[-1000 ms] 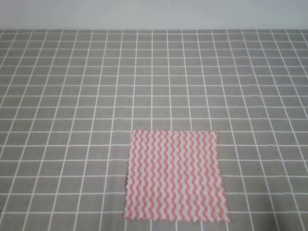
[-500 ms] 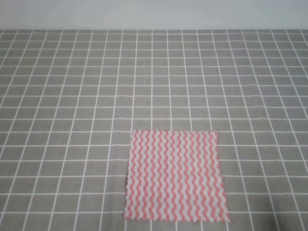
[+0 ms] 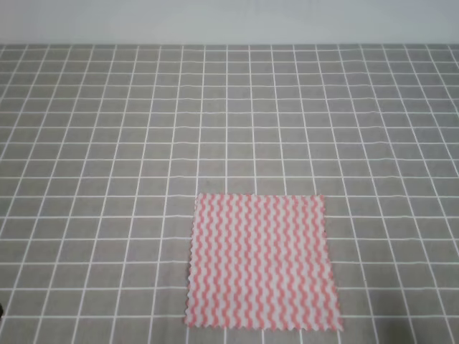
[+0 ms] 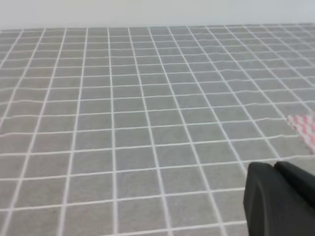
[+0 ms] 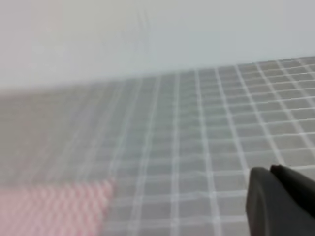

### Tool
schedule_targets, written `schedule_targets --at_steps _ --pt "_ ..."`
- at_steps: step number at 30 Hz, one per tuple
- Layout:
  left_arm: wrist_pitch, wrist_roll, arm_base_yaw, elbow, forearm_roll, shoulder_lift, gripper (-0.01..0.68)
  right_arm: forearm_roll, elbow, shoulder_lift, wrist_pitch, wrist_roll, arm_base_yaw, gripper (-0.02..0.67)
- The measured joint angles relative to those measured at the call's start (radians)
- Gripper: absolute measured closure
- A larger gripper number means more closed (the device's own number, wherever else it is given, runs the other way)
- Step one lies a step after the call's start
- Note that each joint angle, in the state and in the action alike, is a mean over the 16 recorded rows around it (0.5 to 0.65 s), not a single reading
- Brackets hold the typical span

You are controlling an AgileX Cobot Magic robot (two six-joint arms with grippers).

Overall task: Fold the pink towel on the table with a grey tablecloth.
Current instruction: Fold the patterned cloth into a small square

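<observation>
The pink towel [image 3: 262,261] lies flat and unfolded on the table with a grey tablecloth [image 3: 107,143], near the front edge and a little right of centre. Neither gripper shows in the exterior high view. Only a corner of the towel [image 4: 306,126] shows in the left wrist view, at the right edge. A black part of my left gripper [image 4: 280,199] sits in the lower right corner there. The right wrist view is blurred, with the towel [image 5: 54,206] at the lower left and a black part of my right gripper [image 5: 280,201] at the lower right. Neither view shows how the jaws stand.
The white-lined grey cloth [image 4: 123,123] runs back to a pale wall [image 3: 229,21] at the far edge. A small dark sliver [image 3: 1,310] touches the left border low in the exterior high view.
The towel has not moved. A small dark sliver has appeared at the lower left border of the exterior high view.
</observation>
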Motion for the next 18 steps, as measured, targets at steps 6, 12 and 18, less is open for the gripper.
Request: schedule_targets --at_steps 6,12,18 --pt "-0.072 -0.004 0.000 -0.002 -0.229 0.000 0.674 0.225 0.000 0.000 -0.079 -0.001 0.000 0.666" --pt "-0.151 -0.003 0.000 0.001 -0.438 -0.002 0.674 0.392 -0.005 0.007 -0.120 -0.014 0.000 0.667" --pt "-0.179 -0.001 0.000 -0.018 -0.569 0.012 0.674 0.477 -0.015 0.010 -0.092 -0.023 0.000 0.667"
